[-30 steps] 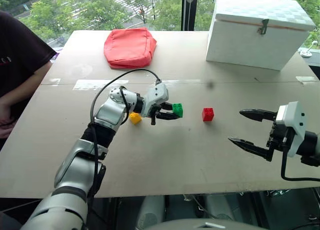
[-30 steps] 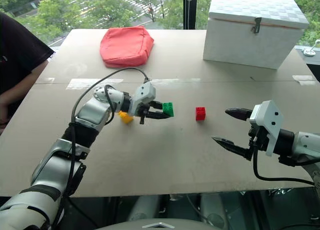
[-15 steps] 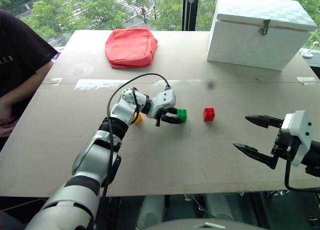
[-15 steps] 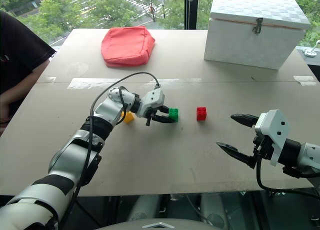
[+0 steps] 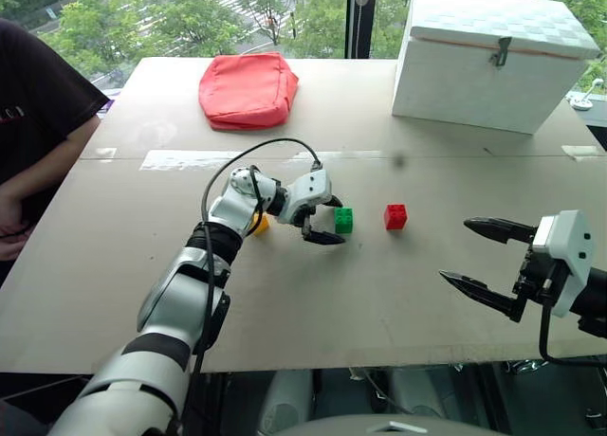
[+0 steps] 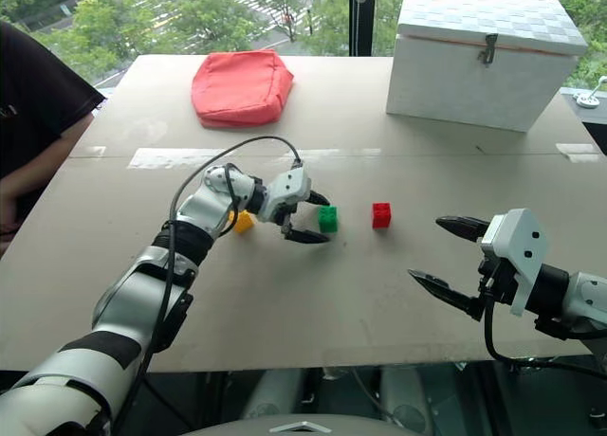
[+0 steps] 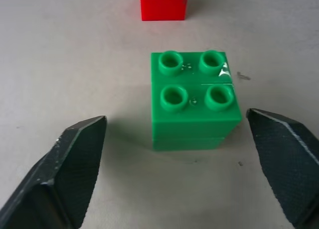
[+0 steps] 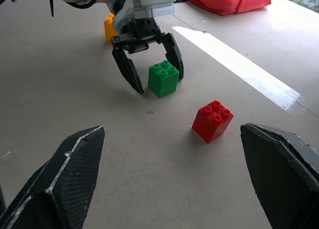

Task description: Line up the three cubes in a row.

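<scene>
- The green cube (image 5: 343,220) sits on the tabletop (image 5: 313,294) between the spread fingers of the left gripper (image 5: 331,219), touching neither.
- The red cube (image 5: 395,216) lies just beyond it toward the robot's right; the yellow cube (image 5: 258,225) sits behind the left wrist, so all three roughly share one line.
- The right gripper (image 5: 486,257) hovers wide open and empty, well apart from the cubes.
- A second ago the left gripper carried the green cube clamped above the tabletop; it has now set it down and let go.

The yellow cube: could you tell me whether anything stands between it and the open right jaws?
Yes. The left gripper and its arm lie between, with the green cube standing inside its open jaws, and the red cube beyond that. The yellow cube sits behind the left wrist, farthest from the right gripper.
</scene>
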